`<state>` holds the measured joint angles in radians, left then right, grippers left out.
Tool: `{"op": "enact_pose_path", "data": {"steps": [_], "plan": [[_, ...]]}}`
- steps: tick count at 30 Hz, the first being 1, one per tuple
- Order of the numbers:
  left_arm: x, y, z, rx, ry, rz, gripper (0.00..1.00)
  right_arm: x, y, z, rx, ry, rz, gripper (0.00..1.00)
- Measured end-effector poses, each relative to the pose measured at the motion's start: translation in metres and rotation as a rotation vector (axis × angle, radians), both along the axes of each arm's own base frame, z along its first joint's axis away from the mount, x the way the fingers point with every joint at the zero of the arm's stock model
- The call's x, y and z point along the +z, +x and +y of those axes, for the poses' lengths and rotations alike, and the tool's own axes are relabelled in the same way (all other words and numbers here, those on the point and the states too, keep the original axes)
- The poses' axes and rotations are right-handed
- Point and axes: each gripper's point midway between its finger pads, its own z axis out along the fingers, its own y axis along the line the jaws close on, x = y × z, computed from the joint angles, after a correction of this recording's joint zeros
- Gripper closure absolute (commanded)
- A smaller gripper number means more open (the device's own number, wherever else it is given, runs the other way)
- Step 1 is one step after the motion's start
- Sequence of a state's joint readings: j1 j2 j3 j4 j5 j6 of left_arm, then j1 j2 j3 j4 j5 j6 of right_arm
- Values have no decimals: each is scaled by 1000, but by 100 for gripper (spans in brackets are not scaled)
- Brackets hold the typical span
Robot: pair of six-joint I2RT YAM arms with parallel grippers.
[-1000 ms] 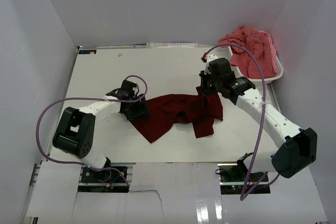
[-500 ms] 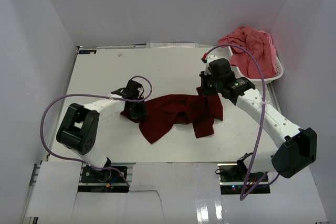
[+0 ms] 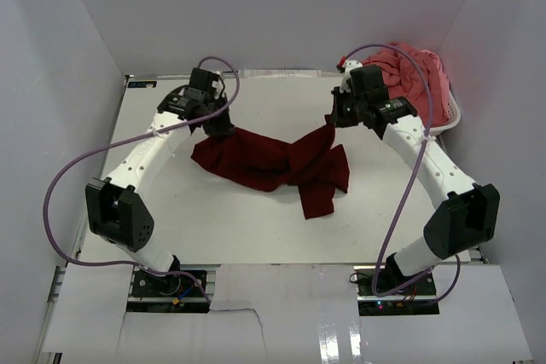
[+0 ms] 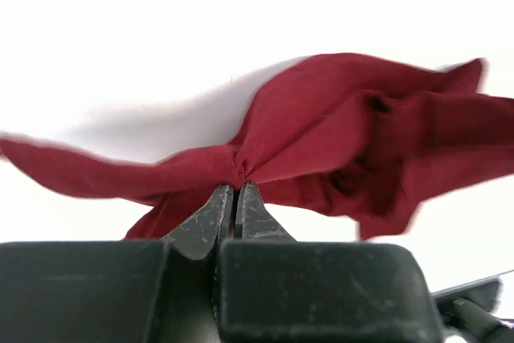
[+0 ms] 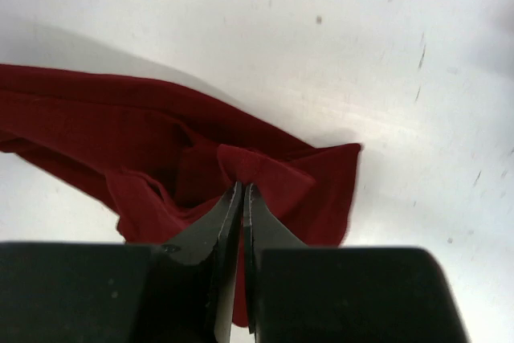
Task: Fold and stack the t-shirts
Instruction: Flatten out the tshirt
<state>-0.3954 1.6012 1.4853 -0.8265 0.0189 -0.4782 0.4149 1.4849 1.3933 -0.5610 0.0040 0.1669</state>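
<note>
The dark maroon t-shirt (image 3: pixel 273 164) hangs stretched between both arms above the white table (image 3: pixel 256 228), its middle and lower part sagging onto the surface. My left gripper (image 3: pixel 223 128) is shut on a bunched fold at its left end (image 4: pixel 238 185). My right gripper (image 3: pixel 331 121) is shut on a pinch of cloth at its right end (image 5: pixel 242 185). In the wrist views the maroon t-shirt (image 4: pixel 361 142) (image 5: pixel 144 142) spreads out below each pair of jaws. The coral pink t-shirt (image 3: pixel 409 74) lies heaped in the white basket (image 3: pixel 444 121) at the back right.
White walls enclose the table on three sides. The basket stands against the right wall beside my right arm. Purple cables loop off both arms. A small dark label (image 3: pixel 143 84) sits at the table's far left corner.
My left gripper closed on the maroon shirt's left edge. It then lifted, and both arms carried the shirt toward the back.
</note>
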Motion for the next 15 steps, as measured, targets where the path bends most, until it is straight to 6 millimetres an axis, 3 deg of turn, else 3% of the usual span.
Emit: {"op": "enact_pose_path", "data": {"steps": [2,4,7,10,12,15], "plan": [[21,12,16,25,-30,-26,100,15,18,0,-2,14,-19,92],[40,28,49,88,-68,-50,100,40,38,-3,-12,35,-49,92],[61,50,131,269,-99,-96,100,90,63,-21,-48,93,-147,92],[74,55,199,439,-96,-130,100,137,68,-48,-84,138,-243,92],[81,55,209,470,-108,-151,100,155,59,-55,-80,161,-277,92],[86,49,190,432,-153,-174,96,155,29,-49,-26,200,-281,92]]}}
